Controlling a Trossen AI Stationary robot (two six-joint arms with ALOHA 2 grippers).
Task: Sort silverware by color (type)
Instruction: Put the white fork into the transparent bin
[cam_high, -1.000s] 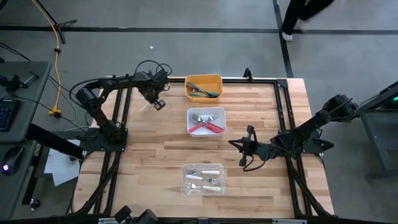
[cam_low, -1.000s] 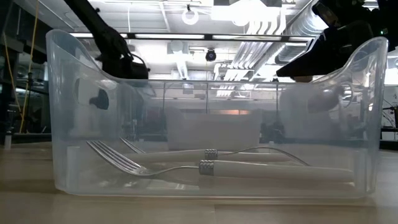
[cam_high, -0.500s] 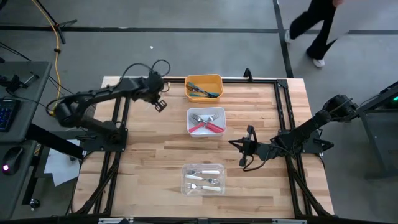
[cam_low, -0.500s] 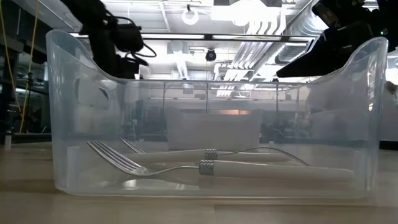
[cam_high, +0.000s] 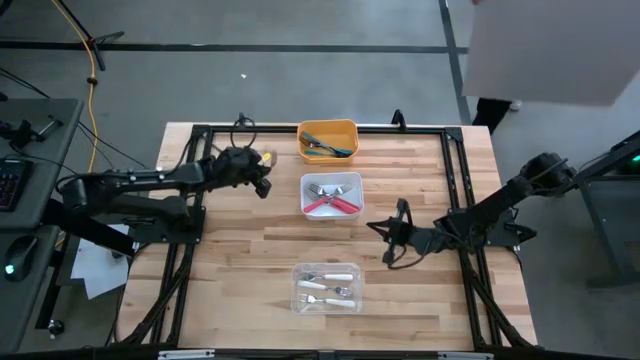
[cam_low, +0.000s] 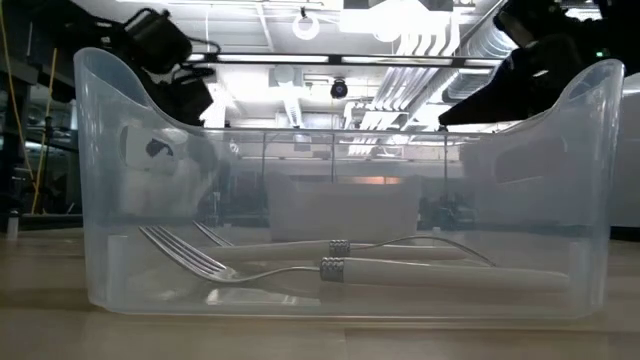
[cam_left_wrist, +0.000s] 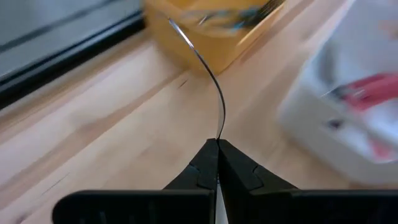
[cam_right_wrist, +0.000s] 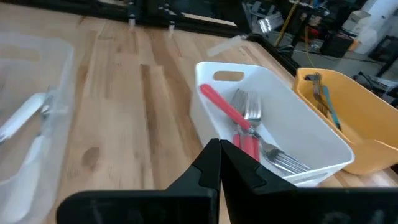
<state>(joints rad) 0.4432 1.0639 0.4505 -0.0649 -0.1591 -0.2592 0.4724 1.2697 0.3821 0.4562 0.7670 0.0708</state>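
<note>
Forks (cam_high: 331, 198) lie sorted; both pincers closed, the left holding a utensil, the right empty

Both arms are dark, near-black, built of slim tubular links joined by bulkier rounded joint housings. The left arm (cam_high: 150, 180) carries thin black cables that loop up just behind the left gripper (cam_high: 262, 186), beside a small yellow mark. The right arm (cam_high: 500, 210) thickens toward a rounded base joint and has a black cable curling beside the right gripper (cam_high: 375, 228). Seen from either wrist, the fingers (cam_left_wrist: 239, 174) are matte black, wedge-shaped, tapering to a point above a flat black crossbar.
</note>
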